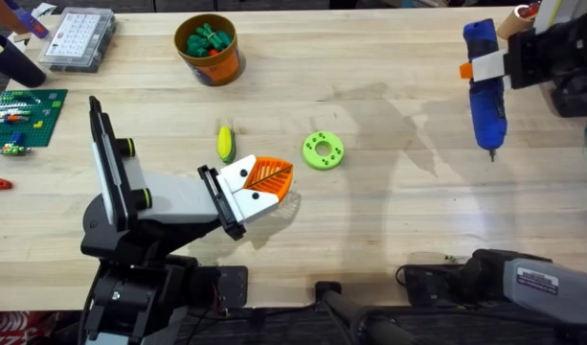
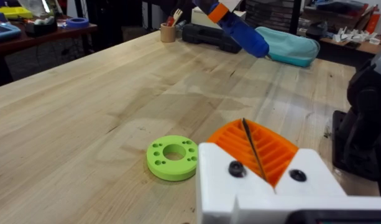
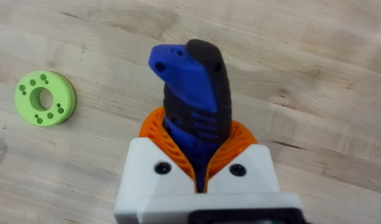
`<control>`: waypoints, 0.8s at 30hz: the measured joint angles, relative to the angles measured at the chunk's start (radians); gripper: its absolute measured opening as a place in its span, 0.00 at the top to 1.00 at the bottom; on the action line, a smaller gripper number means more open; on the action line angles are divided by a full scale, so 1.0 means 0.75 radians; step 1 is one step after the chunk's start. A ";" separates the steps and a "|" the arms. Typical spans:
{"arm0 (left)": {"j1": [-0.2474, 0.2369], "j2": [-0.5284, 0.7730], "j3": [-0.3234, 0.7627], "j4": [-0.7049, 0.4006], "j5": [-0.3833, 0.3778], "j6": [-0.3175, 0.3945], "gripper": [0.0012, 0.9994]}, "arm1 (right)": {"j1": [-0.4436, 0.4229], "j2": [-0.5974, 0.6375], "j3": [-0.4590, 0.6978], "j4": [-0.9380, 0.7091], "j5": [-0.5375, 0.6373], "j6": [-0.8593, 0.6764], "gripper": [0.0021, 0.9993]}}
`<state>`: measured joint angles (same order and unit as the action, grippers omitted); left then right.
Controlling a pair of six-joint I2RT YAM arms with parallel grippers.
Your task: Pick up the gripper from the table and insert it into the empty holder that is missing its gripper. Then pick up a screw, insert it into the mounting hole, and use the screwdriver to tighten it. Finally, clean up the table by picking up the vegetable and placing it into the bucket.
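Left hand: white wedge-shaped head with two dark screw heads, near the surface's front-left edge. Its orange ribbed pads are pressed together with only a thin dark seam between them; nothing is held.

Just beyond the left hand lie two items on the surface, a light butcher-block top of glued wooden strips. The vegetable is a small yellow oblong with a green end, lying flat. Beside it, toward the right, is a bright green ring, a flat disc with a centre bore and small perimeter holes.

Right hand: raised over the far-right corner. Its curved orange ribbed pads are clamped around the screwdriver, a thick blue cylinder with a black rubber-like grip panel and a thin metal tip pointing toward the front edge.

Near the far edge, left of centre, stands the bucket, round and orange, containing green pieces. A clear compartment box sits at the far-left corner.
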<state>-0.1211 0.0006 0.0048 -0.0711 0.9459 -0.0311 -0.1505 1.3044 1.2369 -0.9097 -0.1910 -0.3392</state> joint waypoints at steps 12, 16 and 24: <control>0.000 0.000 0.000 -0.007 0.000 0.000 0.98 | 0.001 0.013 -0.008 0.117 -0.156 -0.002 0.96; 0.000 0.000 0.000 -0.007 0.000 0.000 0.98 | 0.001 0.013 -0.010 0.228 -0.290 -0.002 0.96; 0.000 0.000 0.000 -0.007 0.001 0.000 0.98 | 0.001 -0.072 -0.013 0.417 -0.482 0.019 0.96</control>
<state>-0.1211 0.0006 0.0048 -0.0765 0.9463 -0.0311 -0.1497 1.2504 1.2271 -0.5968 -0.5524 -0.3248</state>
